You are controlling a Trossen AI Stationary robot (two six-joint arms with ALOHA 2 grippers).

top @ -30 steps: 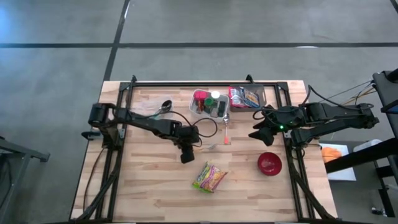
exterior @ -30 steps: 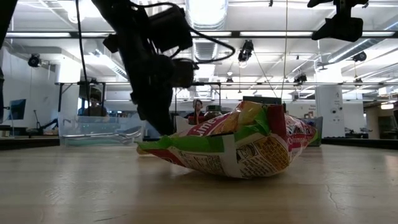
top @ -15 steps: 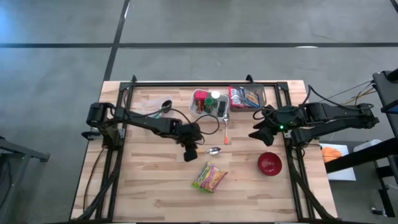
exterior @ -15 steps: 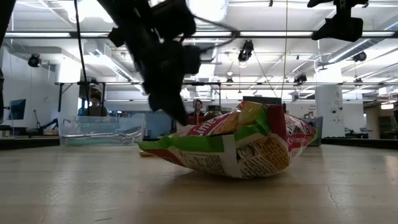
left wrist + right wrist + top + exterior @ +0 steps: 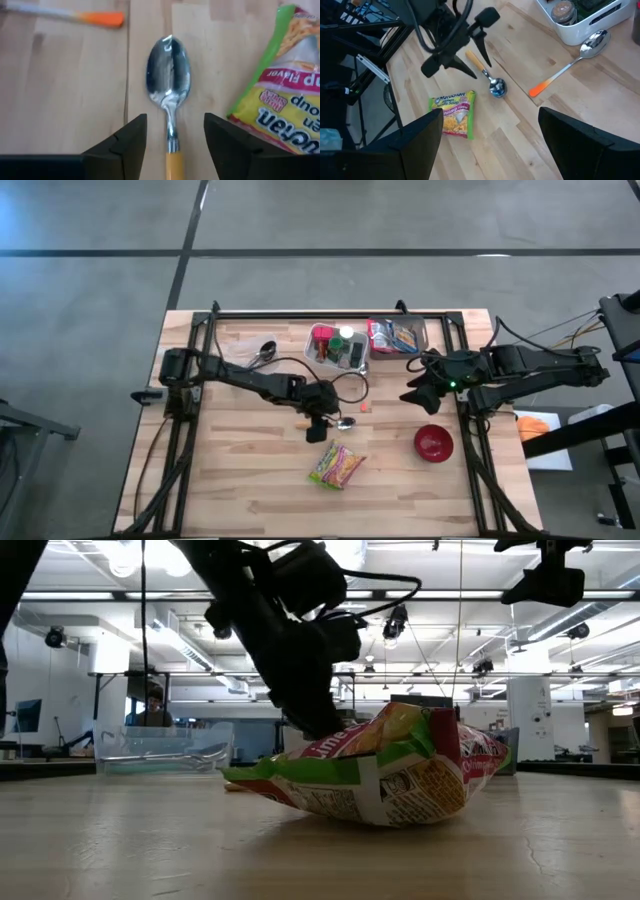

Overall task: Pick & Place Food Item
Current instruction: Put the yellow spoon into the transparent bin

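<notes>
Now the left gripper [image 5: 318, 426] has slid closer to the noodle packet [image 5: 337, 466], jaws apart over a spoon [image 5: 168, 80]; the right gripper [image 5: 412, 397] waits open; the packet looks light and crinkly, so pinch its middle.

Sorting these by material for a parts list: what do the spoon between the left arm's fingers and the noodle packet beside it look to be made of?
Spoon: the bowl looks like polished metal, mirror-bright with reflections; its yellow-orange handle is probably plastic. Noodle packet: seemingly thin glossy plastic film, printed and crinkled, with shine along its folds.
</notes>
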